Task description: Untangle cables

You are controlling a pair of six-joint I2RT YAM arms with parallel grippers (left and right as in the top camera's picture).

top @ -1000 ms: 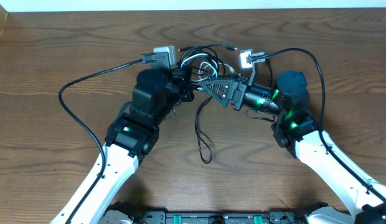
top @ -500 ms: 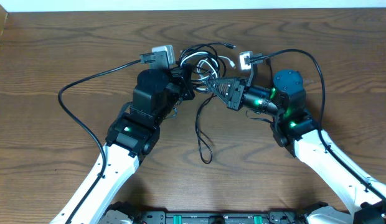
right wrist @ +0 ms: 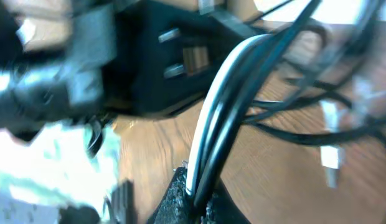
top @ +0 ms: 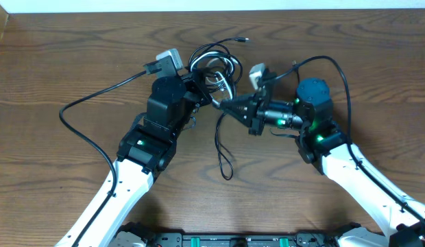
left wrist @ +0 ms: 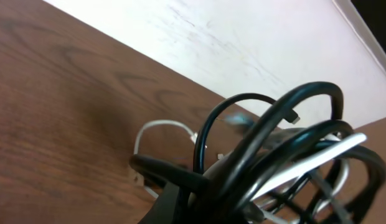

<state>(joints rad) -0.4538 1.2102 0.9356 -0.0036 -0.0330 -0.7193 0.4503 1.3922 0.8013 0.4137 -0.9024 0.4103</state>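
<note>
Black and white cables (top: 214, 65), knotted near the middle of the desk's (top: 55, 62) far edge, are pinched from two sides, left gripper (top: 204, 93) clamped on the bundle and right gripper (top: 222, 104) on a white-and-black pair, presumably to draw the knot apart.

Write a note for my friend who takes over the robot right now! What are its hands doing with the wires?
Left hand: shut on the cables, which bunch at its fingers.
Right hand: shut on two strands, one white, one black, close beside the left hand.
Cables: one knotted clump at the far middle of the table; a black loop trails toward the robot.
Done: both grips made.
Left: pull the strands apart; nothing is untangled yet.
</note>
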